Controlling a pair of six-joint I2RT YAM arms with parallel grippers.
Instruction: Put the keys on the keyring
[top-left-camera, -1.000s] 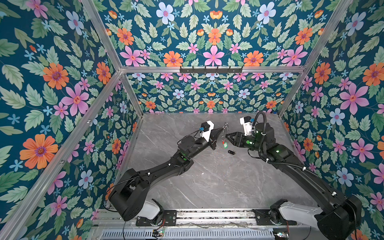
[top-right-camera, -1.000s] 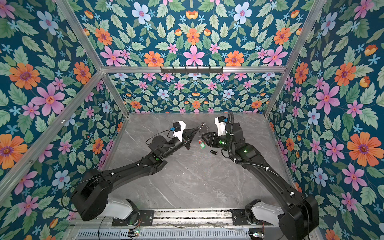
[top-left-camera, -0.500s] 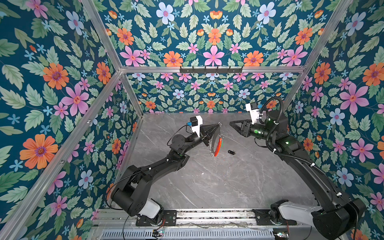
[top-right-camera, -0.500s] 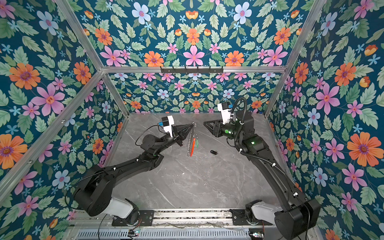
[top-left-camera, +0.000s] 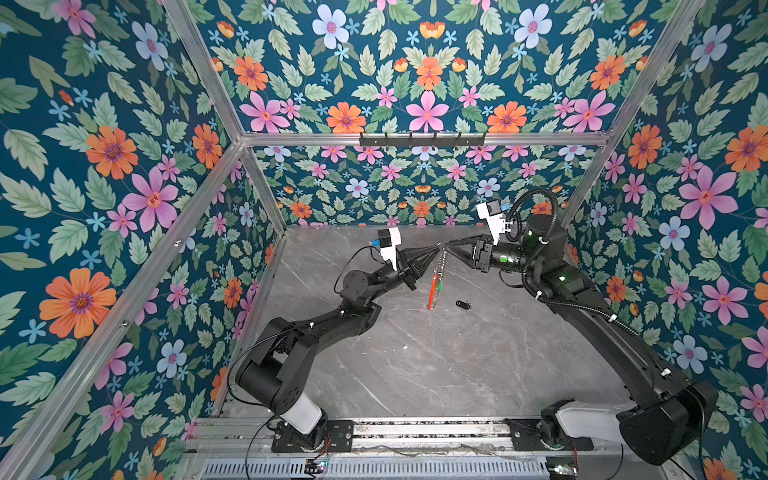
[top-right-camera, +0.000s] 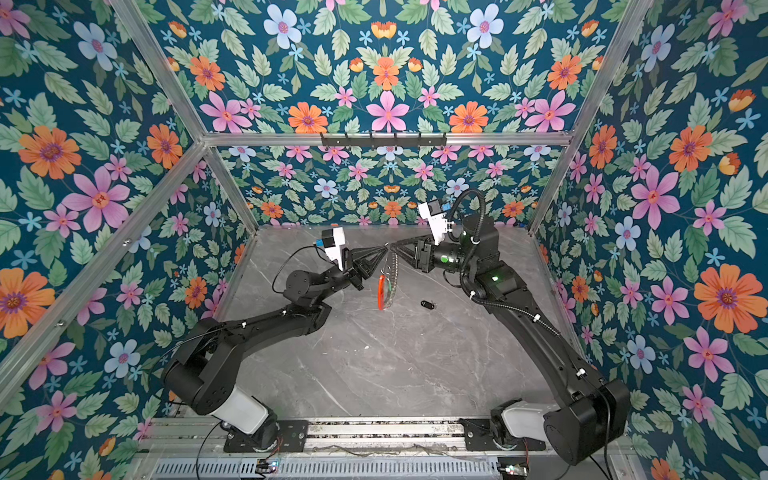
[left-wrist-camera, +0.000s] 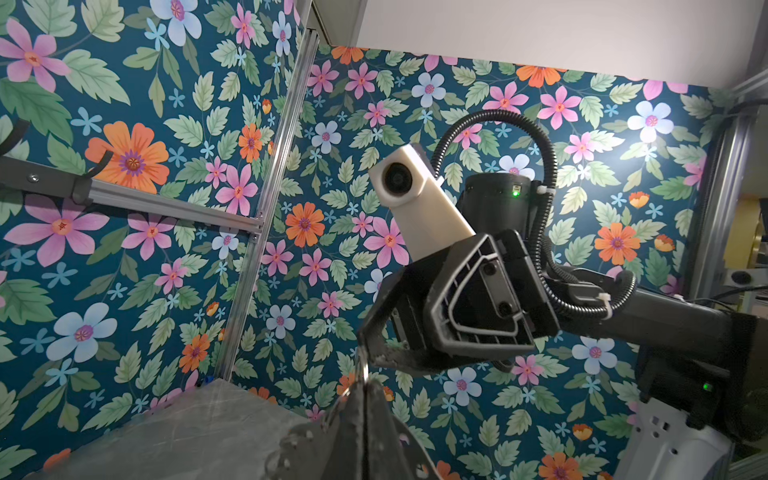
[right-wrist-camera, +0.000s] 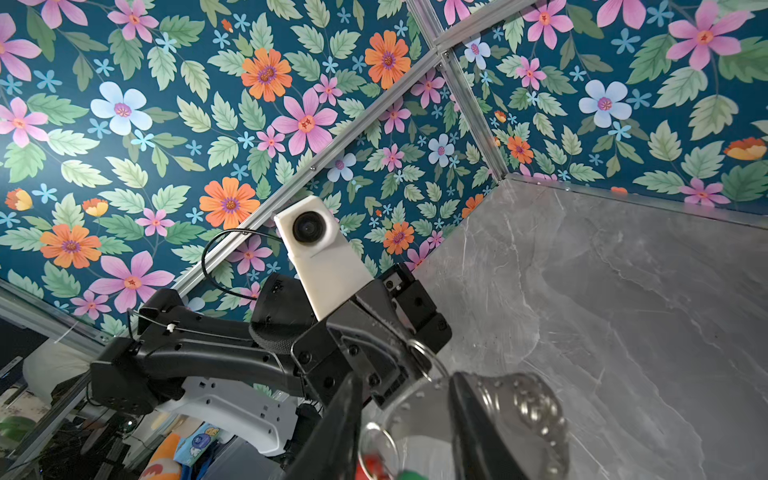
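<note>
The left claw (top-left-camera: 436, 249) reaches up from the left and is clenched on the top edge of the keyring (top-left-camera: 432, 291), its two fingers (left-wrist-camera: 357, 419) pressed flat together. The keyring hangs straight down from that grip, clear of the grey table (top-left-camera: 415, 365), and is seen nearly edge-on in both top views with its orange arc facing left. A key with a green tag (top-left-camera: 439, 285) shows just beside the arc, also off the table; how it is attached cannot be made out. The right claw (top-left-camera: 448, 250) meets the left one tip to tip at the top of the keyring. Its jaws stand apart, released, with small split rings (right-wrist-camera: 420, 358) between them. The key with the black fob (top-left-camera: 462, 305) lies on the table, right of the hanging keyring and apart from it.
</note>
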